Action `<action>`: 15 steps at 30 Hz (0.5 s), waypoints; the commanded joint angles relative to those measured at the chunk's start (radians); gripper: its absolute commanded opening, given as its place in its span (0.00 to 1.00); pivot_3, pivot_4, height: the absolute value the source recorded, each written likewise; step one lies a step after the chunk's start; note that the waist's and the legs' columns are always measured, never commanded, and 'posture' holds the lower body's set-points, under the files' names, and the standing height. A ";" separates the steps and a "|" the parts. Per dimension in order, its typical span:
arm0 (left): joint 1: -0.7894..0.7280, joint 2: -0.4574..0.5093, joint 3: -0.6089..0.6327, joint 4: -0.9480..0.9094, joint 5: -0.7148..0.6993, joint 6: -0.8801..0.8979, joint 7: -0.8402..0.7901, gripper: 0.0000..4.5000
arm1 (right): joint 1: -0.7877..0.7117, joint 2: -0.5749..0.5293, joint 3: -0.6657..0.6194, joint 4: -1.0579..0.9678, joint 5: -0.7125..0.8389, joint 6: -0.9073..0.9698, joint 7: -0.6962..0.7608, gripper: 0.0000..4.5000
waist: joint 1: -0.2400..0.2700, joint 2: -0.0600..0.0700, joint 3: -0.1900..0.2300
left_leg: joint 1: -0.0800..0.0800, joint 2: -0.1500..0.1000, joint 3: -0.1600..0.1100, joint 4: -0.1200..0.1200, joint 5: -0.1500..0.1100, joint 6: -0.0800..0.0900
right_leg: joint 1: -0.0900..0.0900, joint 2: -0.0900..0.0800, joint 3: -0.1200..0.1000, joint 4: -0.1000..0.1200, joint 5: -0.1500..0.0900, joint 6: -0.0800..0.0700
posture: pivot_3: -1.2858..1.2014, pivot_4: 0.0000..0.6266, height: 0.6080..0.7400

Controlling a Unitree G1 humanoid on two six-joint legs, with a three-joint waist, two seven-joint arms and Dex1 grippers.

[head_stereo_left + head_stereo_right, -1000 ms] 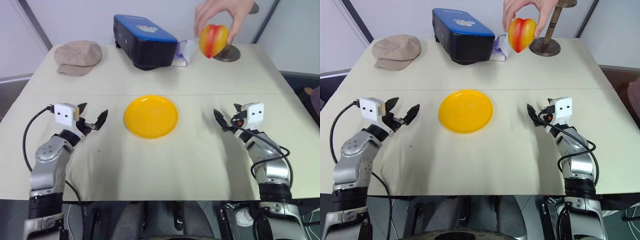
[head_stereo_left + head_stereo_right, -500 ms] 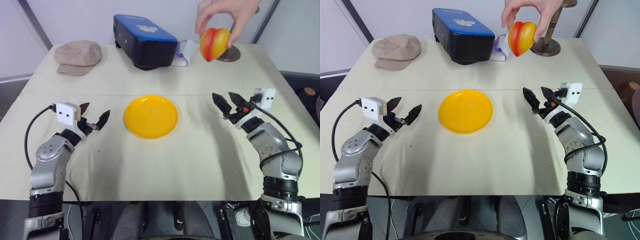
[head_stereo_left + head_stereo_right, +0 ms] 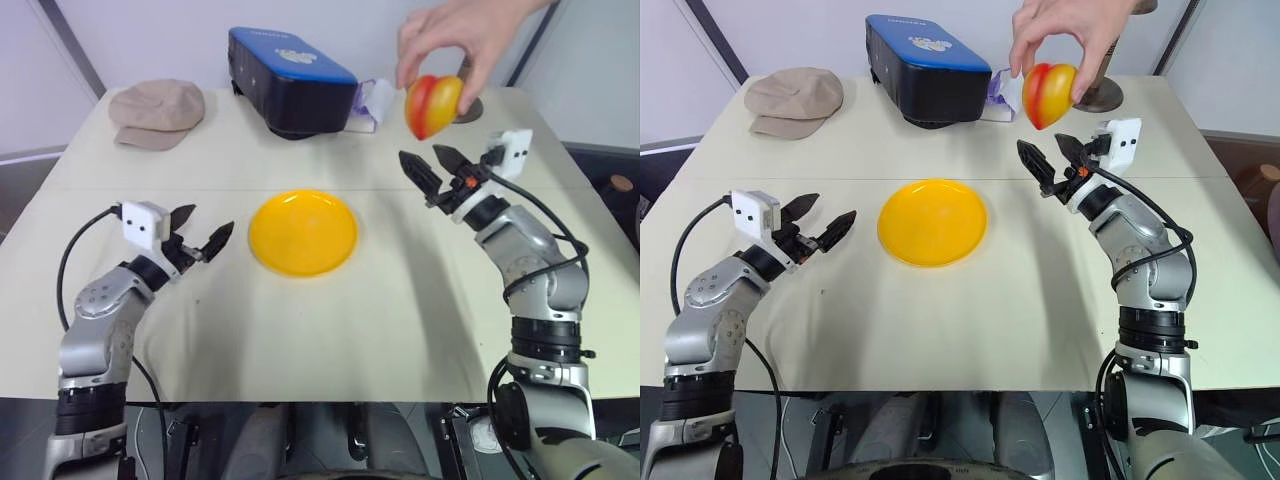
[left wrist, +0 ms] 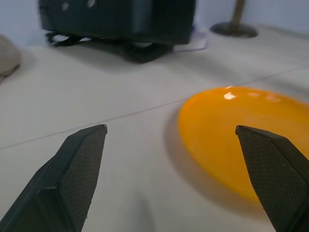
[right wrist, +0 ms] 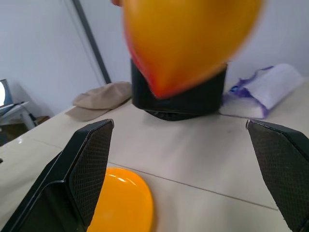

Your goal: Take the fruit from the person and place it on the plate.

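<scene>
- Nearest the robot, on the left, the left gripper (image 3: 197,243) hangs low over the table (image 3: 330,330) with its fingers spread and nothing between them. It points level toward the plate (image 3: 303,231), just beside the rim without touching, and is moving, clear of the handover.
- Mid-table, the plate lies flat and bare, between the two arms, so it is ready as the drop spot.
- On the right, the right gripper (image 3: 432,172) is raised off the table and tilted up, its jaws wide apart and empty. They aim at the fruit (image 3: 433,104), which sits just above and beyond the fingertips, apart from them.
- Farther back, the hand (image 3: 462,38) pinches the fruit from above, holding it in the air over the far table, with its lower half left free for the jaws.
- Beyond, a cap (image 3: 157,105), a blue box (image 3: 290,81) and a stand base (image 3: 1102,96) sit by the far edge, well clear.
</scene>
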 commanded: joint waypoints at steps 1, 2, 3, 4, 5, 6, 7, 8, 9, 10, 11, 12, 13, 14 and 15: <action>-0.001 0.042 0.043 -0.140 -0.170 0.097 -0.069 0.99 | -0.016 -0.003 -0.010 -0.038 0.009 -0.005 0.002 1.00 | 0.000 0.000 0.000 | -0.001 0.000 0.000 0.000 0.000 0.000 | -0.001 0.000 0.000 0.000 0.000 0.000 | 0.52 0.24 1.00; -0.010 0.060 0.057 -0.169 -0.237 0.145 -0.086 0.99 | -0.013 -0.003 -0.008 -0.041 0.008 -0.003 0.001 1.00 | -0.001 0.000 0.000 | -0.002 0.000 0.000 0.000 0.000 0.000 | -0.002 0.000 0.000 0.000 0.000 0.000 | 0.52 0.24 1.00; -0.020 0.083 0.071 -0.191 -0.305 0.199 -0.103 0.99 | -0.011 -0.003 -0.007 -0.044 0.008 -0.001 0.001 1.00 | -0.001 0.000 0.000 | -0.002 0.000 0.000 0.000 0.000 0.000 | -0.003 0.000 0.000 0.000 0.000 0.000 | 0.52 0.24 1.00; -0.026 0.103 0.080 -0.207 -0.350 0.233 -0.115 0.99 | -0.009 -0.002 -0.007 -0.045 0.007 0.000 0.000 1.00 | -0.001 0.000 0.000 | -0.003 0.000 0.000 0.001 0.000 0.000 | -0.003 0.000 0.000 0.000 0.000 0.000 | 0.52 0.24 1.00; -0.034 0.120 0.085 -0.214 -0.366 0.247 -0.120 0.99 | -0.009 -0.002 -0.006 -0.046 0.007 0.002 0.000 1.00 | -0.001 0.000 0.000 | -0.004 0.000 0.000 0.001 0.000 0.000 | -0.004 0.000 0.000 0.000 0.000 0.000 | 0.52 0.24 1.00; -0.040 0.136 0.087 -0.212 -0.375 0.260 -0.120 0.99 | -0.009 -0.003 -0.006 -0.047 0.006 0.003 0.000 1.00 | -0.002 0.000 0.000 | -0.004 0.000 0.000 0.001 0.000 0.000 | -0.004 0.000 0.000 0.001 0.000 0.000 | 0.52 0.24 1.00; -0.044 0.147 0.088 -0.210 -0.379 0.268 -0.118 0.99 | -0.009 -0.003 -0.006 -0.047 0.006 0.003 0.000 1.00 | -0.002 0.000 0.000 | -0.004 0.000 0.000 0.001 0.000 0.000 | -0.004 0.001 0.000 0.001 0.000 0.000 | 0.52 0.24 1.00; -0.054 0.169 0.090 -0.201 -0.392 0.283 -0.133 0.99 | -0.010 -0.005 -0.007 -0.047 0.006 0.005 0.000 1.00 | -0.003 0.000 0.000 | -0.003 0.000 0.000 0.001 0.000 0.000 | -0.004 0.001 0.000 0.001 0.000 0.000 | 0.52 0.24 1.00; -0.065 0.183 0.094 -0.191 -0.406 0.295 -0.147 0.99 | -0.011 -0.007 -0.009 -0.048 0.006 0.006 0.000 1.00 | -0.004 0.000 0.000 | -0.003 0.000 0.000 0.001 0.000 0.000 | -0.004 0.001 0.000 0.001 0.000 0.000 | 0.52 0.24 1.00; -0.076 0.189 0.098 -0.181 -0.421 0.303 -0.154 0.99 | -0.013 -0.009 -0.011 -0.050 0.008 0.009 -0.001 1.00 | -0.003 0.000 0.000 | -0.003 0.000 0.000 0.001 0.000 0.000 | -0.004 0.001 0.000 0.001 0.000 0.000 | 0.52 0.24 1.00; -0.084 0.193 0.101 -0.174 -0.432 0.309 -0.157 0.99 | -0.014 -0.010 -0.013 -0.051 0.009 0.011 -0.002 1.00 | -0.002 0.000 0.000 | -0.003 0.000 0.000 0.001 0.000 0.000 | -0.004 0.001 0.000 0.001 0.000 0.000 | 0.52 0.24 1.00; -0.090 0.194 0.091 -0.165 -0.413 0.299 -0.157 0.99 | -0.017 -0.009 -0.013 -0.056 0.012 0.013 -0.005 1.00 | -0.002 0.000 0.000 | -0.004 0.000 0.000 0.001 0.000 0.000 | -0.004 0.001 0.000 0.001 0.000 0.000 | 0.52 0.24 1.00; -0.092 0.195 0.082 -0.159 -0.399 0.292 -0.158 0.99 | -0.020 -0.008 -0.013 -0.060 0.013 0.015 -0.008 1.00 | -0.002 0.000 0.000 | -0.004 0.000 0.000 0.001 0.000 0.000 | -0.004 0.001 0.000 0.001 0.000 0.000 | 0.52 0.24 1.00; -0.094 0.193 0.075 -0.155 -0.390 0.288 -0.158 0.99 | -0.024 -0.004 -0.013 -0.063 0.015 0.016 -0.013 1.00 | -0.002 0.000 0.000 | -0.004 0.000 0.000 0.001 0.000 0.000 | -0.004 0.001 0.000 0.001 0.000 0.000 | 0.52 0.24 1.00; -0.097 0.189 0.069 -0.154 -0.386 0.287 -0.158 0.99 | -0.029 -0.001 -0.011 -0.066 0.015 0.017 -0.017 1.00 | -0.002 0.000 0.000 | -0.004 0.000 0.000 0.001 0.000 0.000 | -0.004 0.001 0.000 0.000 0.000 0.000 | 0.52 0.24 1.00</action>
